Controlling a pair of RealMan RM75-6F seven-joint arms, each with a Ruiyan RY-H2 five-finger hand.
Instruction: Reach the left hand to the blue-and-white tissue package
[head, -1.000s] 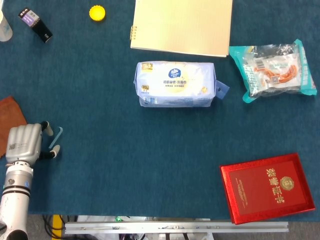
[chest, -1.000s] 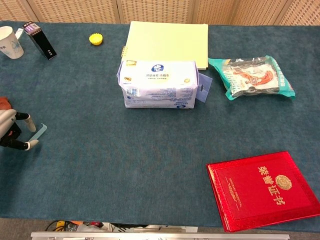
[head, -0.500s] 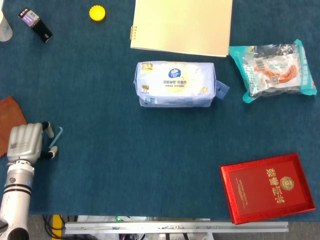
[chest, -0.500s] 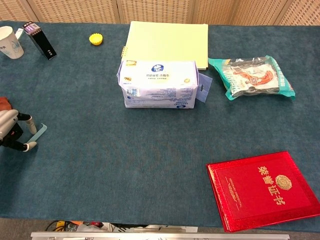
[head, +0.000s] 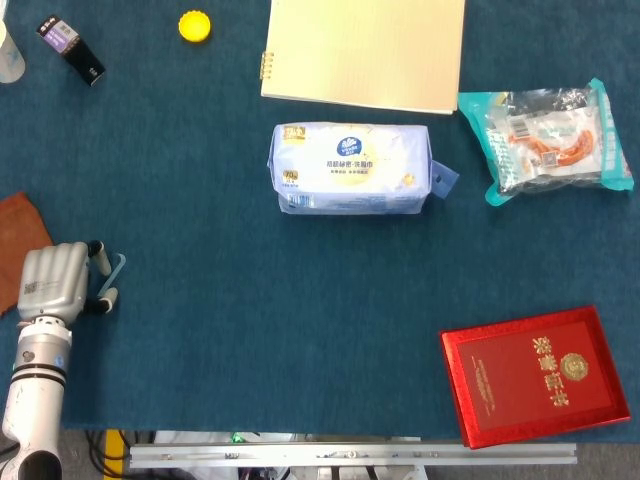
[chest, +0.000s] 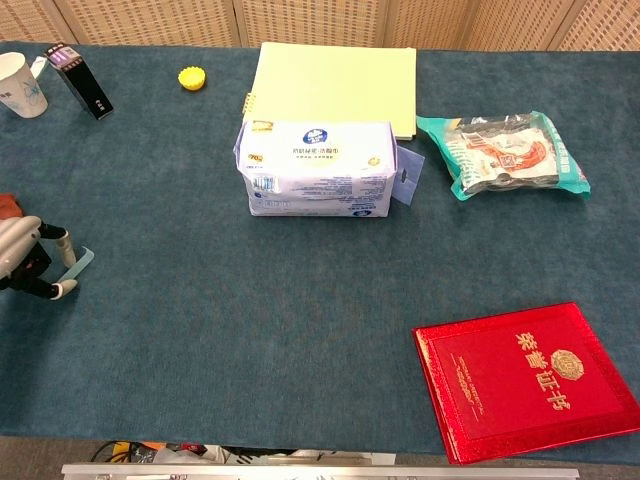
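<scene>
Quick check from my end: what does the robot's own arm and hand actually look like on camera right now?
Only the left hand shows: a light grey, blocky shell with a small printed label, dark joints and pale fingertips. Its wrist is a white cylinder with black rings and a small blue mark. The right hand is out of view.

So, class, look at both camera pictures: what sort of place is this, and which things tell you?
Probably a robot test bench or lab table, not a home. A dark blue cloth covers it, unrelated items are laid out apart, such as the tissue package and red certificate folder, and a robot hand waits at the edge.
</scene>
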